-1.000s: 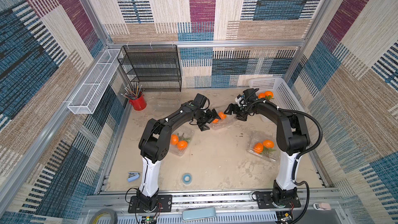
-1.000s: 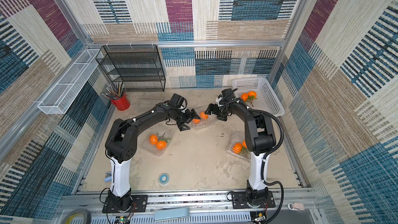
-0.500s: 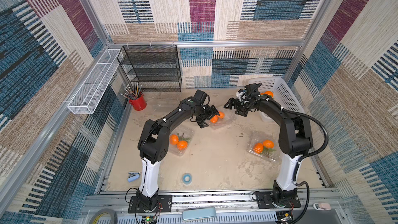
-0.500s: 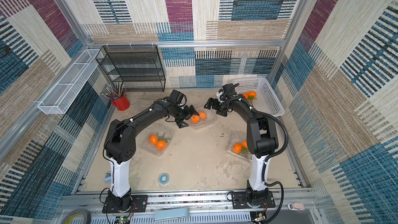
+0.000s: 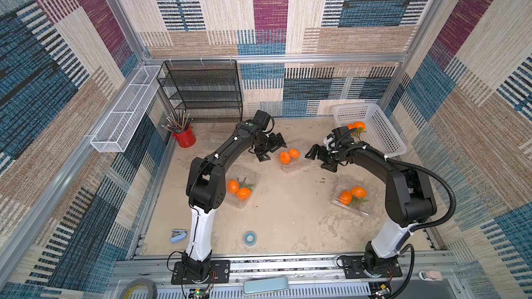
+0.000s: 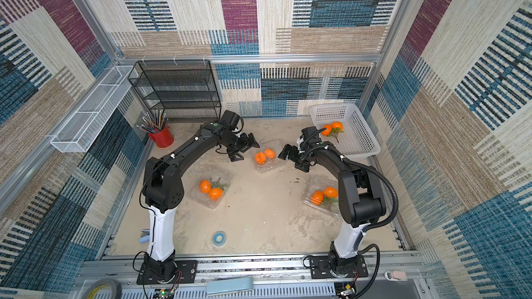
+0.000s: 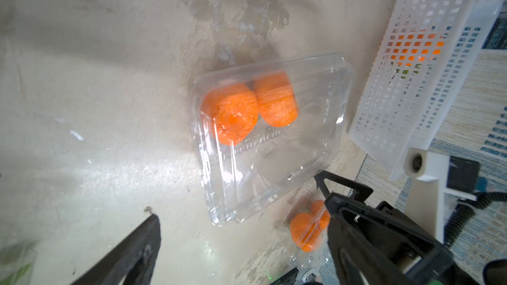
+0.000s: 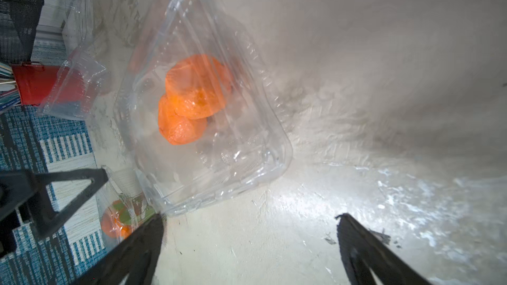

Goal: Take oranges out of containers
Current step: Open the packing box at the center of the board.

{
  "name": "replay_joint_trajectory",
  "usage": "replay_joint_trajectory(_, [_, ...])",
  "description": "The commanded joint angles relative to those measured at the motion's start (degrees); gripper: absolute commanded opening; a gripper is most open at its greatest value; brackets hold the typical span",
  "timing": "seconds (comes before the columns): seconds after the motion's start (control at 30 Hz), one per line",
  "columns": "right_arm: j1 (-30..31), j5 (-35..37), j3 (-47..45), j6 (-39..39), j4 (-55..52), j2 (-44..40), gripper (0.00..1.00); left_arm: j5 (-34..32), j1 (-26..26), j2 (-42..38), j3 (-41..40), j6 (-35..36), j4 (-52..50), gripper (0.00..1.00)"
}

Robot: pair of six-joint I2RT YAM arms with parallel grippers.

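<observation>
A clear container [image 5: 289,165] holding two oranges [image 5: 288,155] lies mid-table between my grippers; the fruit shows through the plastic in the left wrist view [image 7: 233,111] and the right wrist view [image 8: 196,89]. My left gripper [image 5: 272,148] hangs just left of it, open and empty. My right gripper [image 5: 320,159] is a short way to its right, also open and empty. Two more containers, one near the left arm [image 5: 244,194] and one near the right arm [image 5: 355,201], each hold a leafy pair of oranges.
A white basket [image 5: 374,133] at the back right holds two oranges [image 5: 357,125]. An empty clear box [image 8: 74,89] sits by the red pencil cup [image 5: 184,138]. A black mesh shelf [image 5: 201,90] lines the back. Blue tape [image 5: 250,237] and a stapler [image 5: 178,235] lie near the front.
My right gripper has shifted a little toward the front. My left gripper has shifted slightly toward the back. The middle container with its oranges sits in about the same place.
</observation>
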Motion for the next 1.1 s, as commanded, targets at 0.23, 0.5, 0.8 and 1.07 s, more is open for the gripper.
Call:
replay_joint_trajectory(0.23, [0.51, -0.6, 16.09, -4.51, 1.06, 14.2, 0.84, -1.47, 0.11, 2.13, 2.22, 9.38, -3.72, 0.96])
replay_joint_trajectory(0.5, [-0.02, 1.86, 26.83, -8.71, -7.11, 17.19, 0.94, -2.3, 0.29, 3.26, 5.83, 8.86, -5.75, 0.95])
replay_joint_trajectory(0.8, [0.16, -17.46, -2.45, 6.86, 20.31, 2.19, 0.98, -3.17, 1.03, 8.66, 15.54, 11.14, -9.87, 0.96])
replay_joint_trajectory(1.07, [2.97, -20.67, -9.92, 15.96, 34.91, -0.09, 0.98, -6.77, 1.71, 9.48, 17.02, 14.1, -11.59, 0.97])
